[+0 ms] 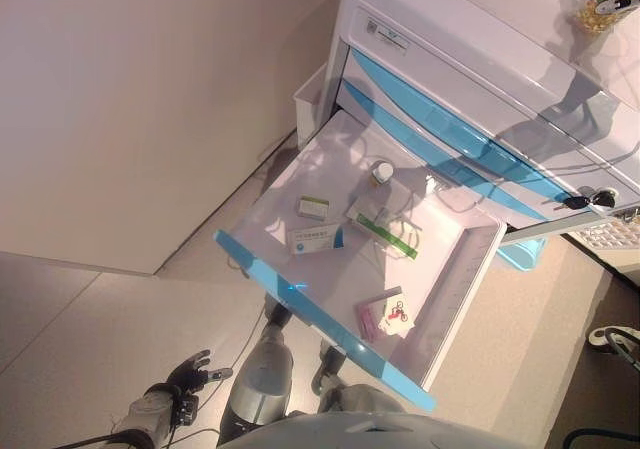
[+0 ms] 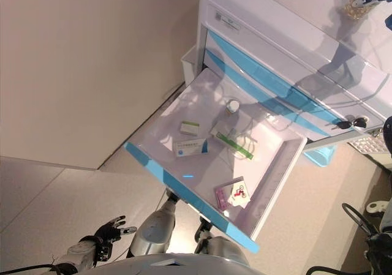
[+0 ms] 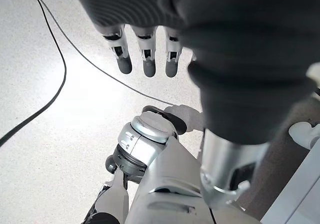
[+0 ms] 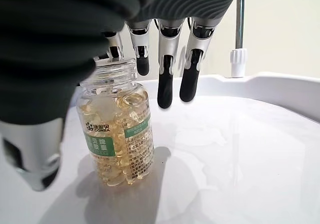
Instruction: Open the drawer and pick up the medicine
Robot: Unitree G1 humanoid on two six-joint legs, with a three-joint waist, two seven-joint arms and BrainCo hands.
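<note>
The cabinet's lower drawer (image 1: 455,269) stands pulled far out, its blue front (image 1: 320,314) towards me. Inside lie a white-and-blue medicine box (image 1: 316,237), a small box (image 1: 313,207), a green-striped box (image 1: 385,231), a small white bottle (image 1: 382,173) and a pink pack (image 1: 368,321). My right hand (image 4: 150,39) is over the cabinet top (image 4: 240,149), fingers straight, beside a clear bottle of yellow capsules (image 4: 117,134) that stands upright there; the bottle (image 1: 592,14) also shows at the far right. My left hand (image 1: 187,377) hangs low by the floor, open and empty.
Two shut blue-fronted drawers (image 1: 440,119) sit above the open one. Keys (image 1: 590,200) hang from the cabinet's lock. A white bin (image 1: 310,99) hangs on the cabinet's side, a blue tub (image 1: 525,254) stands by it. A wall (image 1: 150,99) runs along the left.
</note>
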